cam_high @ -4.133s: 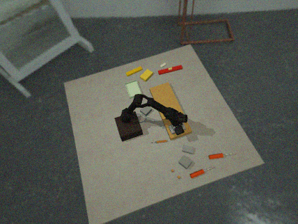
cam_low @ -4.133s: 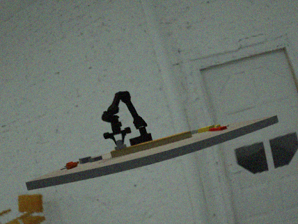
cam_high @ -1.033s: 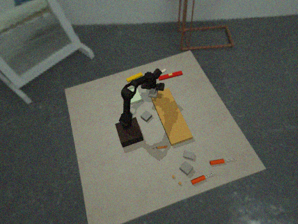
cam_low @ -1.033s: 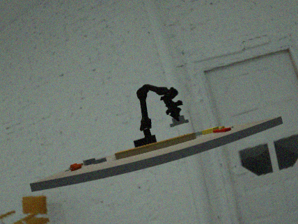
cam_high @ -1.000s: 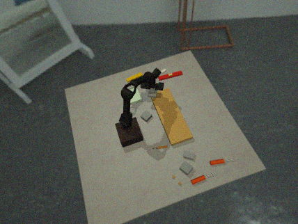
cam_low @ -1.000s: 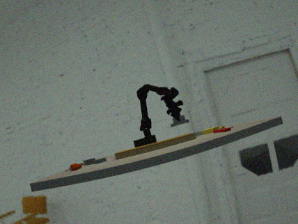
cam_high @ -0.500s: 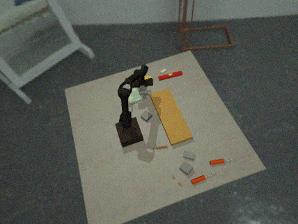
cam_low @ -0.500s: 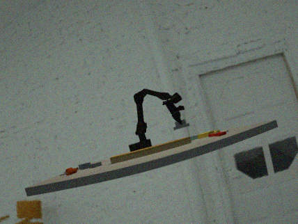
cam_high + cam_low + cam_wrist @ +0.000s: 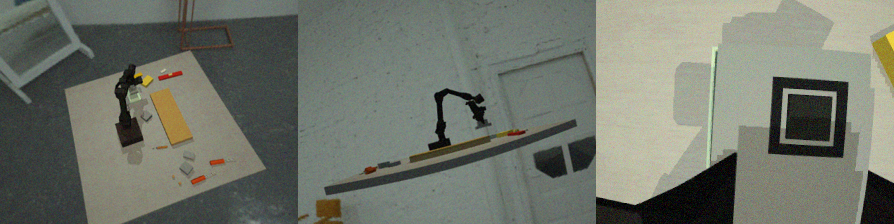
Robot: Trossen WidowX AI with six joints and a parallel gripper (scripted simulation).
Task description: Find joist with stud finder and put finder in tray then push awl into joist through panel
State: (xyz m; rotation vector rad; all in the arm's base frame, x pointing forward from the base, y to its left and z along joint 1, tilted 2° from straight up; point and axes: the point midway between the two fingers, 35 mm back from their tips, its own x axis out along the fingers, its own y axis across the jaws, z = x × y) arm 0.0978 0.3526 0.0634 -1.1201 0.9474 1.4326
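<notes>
My gripper (image 9: pixel 134 85) (image 9: pixel 482 120) (image 9: pixel 789 165) is shut on the grey stud finder (image 9: pixel 133 90) (image 9: pixel 483 124) (image 9: pixel 746 75), which shows a black square with a pale inner frame in the wrist view. It is held raised over the pale green tray (image 9: pixel 135 101), whose thin edge (image 9: pixel 713 100) shows beside it in the wrist view; the stud finder hides most of the tray there. The orange floor panel (image 9: pixel 171 116) (image 9: pixel 451 149) lies to the right of the arm. A small orange-handled tool, likely the awl (image 9: pixel 161 147), lies near the panel's front end. No hole can be made out.
Yellow blocks (image 9: pixel 147 81) and a red level (image 9: pixel 170 75) lie beyond the tray. A grey block (image 9: pixel 146 116) lies between arm base and panel. More grey blocks (image 9: pixel 189 155) (image 9: pixel 186 168) and two red-handled tools (image 9: pixel 217 161) (image 9: pixel 198 179) lie near the front right.
</notes>
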